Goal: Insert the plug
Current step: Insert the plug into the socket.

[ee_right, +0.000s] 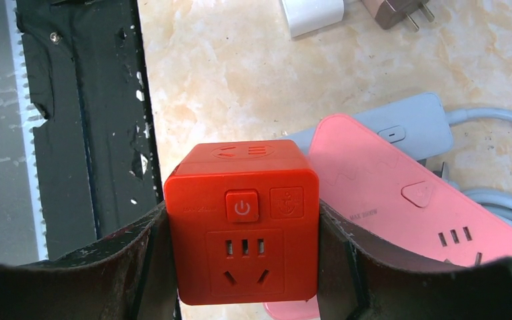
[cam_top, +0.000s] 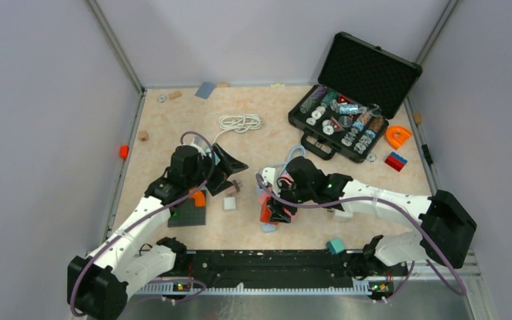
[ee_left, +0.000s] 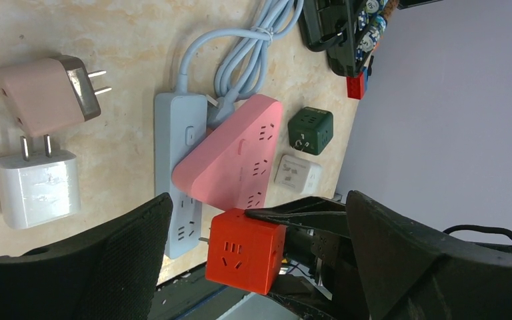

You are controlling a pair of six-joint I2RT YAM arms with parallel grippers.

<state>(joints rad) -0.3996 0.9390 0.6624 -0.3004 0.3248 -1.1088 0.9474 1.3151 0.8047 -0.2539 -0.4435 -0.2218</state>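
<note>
My right gripper [ee_right: 242, 220] is shut on a red cube socket adapter [ee_right: 242, 230], a finger on each side. In the left wrist view the red cube [ee_left: 245, 250] hangs just off the near end of the grey-blue power strip [ee_left: 181, 173], one metal prong pointing at the strip's sockets. A pink power strip [ee_left: 233, 157] lies tilted over the grey-blue one. My left gripper [ee_left: 259, 199] is open and empty, its fingers spread wide either side of this spot. From above, the right gripper [cam_top: 273, 210] is at table centre and the left gripper [cam_top: 233, 172] is just left of it.
A pink adapter [ee_left: 43, 93] and a white adapter [ee_left: 37, 190] lie left of the strips, a green cube [ee_left: 311, 131] and a white cube [ee_left: 298, 175] to the right. An open black case [cam_top: 353, 113], a coiled white cable [cam_top: 240, 122] and a dark baseplate [cam_top: 188, 215] also show.
</note>
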